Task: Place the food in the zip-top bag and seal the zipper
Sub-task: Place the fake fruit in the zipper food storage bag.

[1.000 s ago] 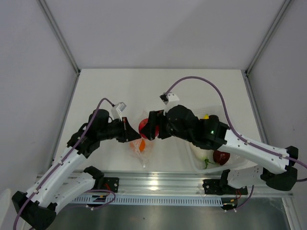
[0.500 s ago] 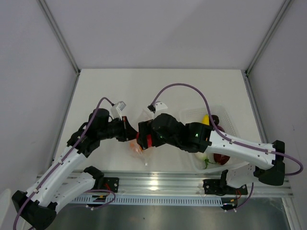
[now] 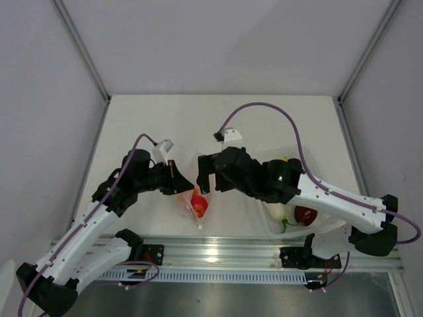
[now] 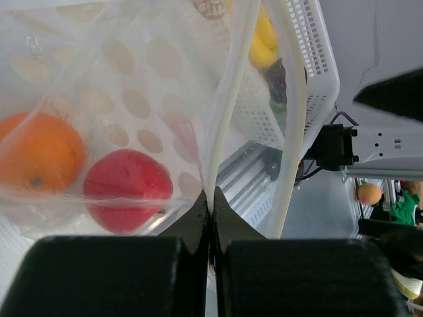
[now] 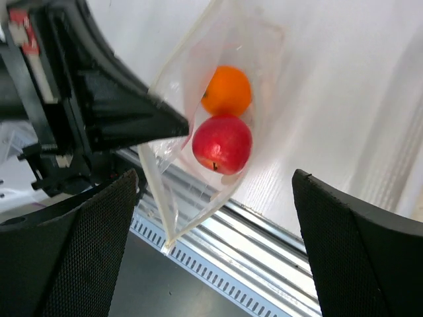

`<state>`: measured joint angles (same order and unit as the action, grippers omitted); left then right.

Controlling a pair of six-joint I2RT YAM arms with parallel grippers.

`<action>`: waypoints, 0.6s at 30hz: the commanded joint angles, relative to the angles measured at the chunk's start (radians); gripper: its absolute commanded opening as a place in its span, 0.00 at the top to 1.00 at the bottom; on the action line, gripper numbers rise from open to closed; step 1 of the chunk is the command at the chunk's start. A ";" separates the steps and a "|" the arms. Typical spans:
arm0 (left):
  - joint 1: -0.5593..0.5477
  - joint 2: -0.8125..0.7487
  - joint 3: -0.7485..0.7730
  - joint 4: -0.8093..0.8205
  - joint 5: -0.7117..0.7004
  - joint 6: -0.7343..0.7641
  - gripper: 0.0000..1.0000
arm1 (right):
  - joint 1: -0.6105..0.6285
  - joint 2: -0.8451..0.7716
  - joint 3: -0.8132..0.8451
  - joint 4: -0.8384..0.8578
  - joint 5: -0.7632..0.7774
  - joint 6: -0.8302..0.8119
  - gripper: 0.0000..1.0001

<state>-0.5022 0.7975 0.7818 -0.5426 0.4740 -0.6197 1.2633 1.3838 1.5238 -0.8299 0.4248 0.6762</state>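
The zip-top bag (image 3: 196,201) hangs at the table's near edge with an orange ball (image 5: 227,91) and a red round fruit (image 5: 222,144) inside it. My left gripper (image 4: 211,198) is shut on the bag's zipper (image 4: 221,132) strip at the mouth edge. My right gripper (image 5: 215,198) stands open just above the bag, with nothing between its fingers. In the top view the left gripper (image 3: 187,185) and the right gripper (image 3: 202,177) sit close together over the bag. More food lies in the basket: a banana bunch (image 3: 283,160), a white oblong piece (image 3: 275,212) and another red fruit (image 3: 305,214).
A white basket with holes sits at the right, partly under my right arm. The metal rail (image 3: 218,254) runs along the table's near edge just below the bag. White walls close in the table on three sides.
My right gripper brought the red fruit to the bag's mouth and opened. The fruit now lies in the bag beside the orange ball, and the gripper is still just above the bag. The left arm stayed put.
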 commanded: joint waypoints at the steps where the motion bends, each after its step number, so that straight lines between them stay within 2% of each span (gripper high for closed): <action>1: 0.007 -0.012 0.042 0.004 0.002 0.012 0.99 | -0.086 -0.026 0.073 -0.057 0.020 -0.020 0.01; 7: 0.007 -0.023 0.039 0.006 0.014 0.008 0.99 | -0.208 -0.009 0.041 0.035 -0.136 -0.105 0.01; 18: 0.007 -0.021 0.046 0.012 0.031 0.006 1.00 | -0.235 0.133 0.035 0.140 -0.255 -0.187 0.15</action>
<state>-0.5022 0.7887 0.7818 -0.5434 0.4793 -0.6201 1.0332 1.5017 1.5555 -0.7391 0.2131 0.5301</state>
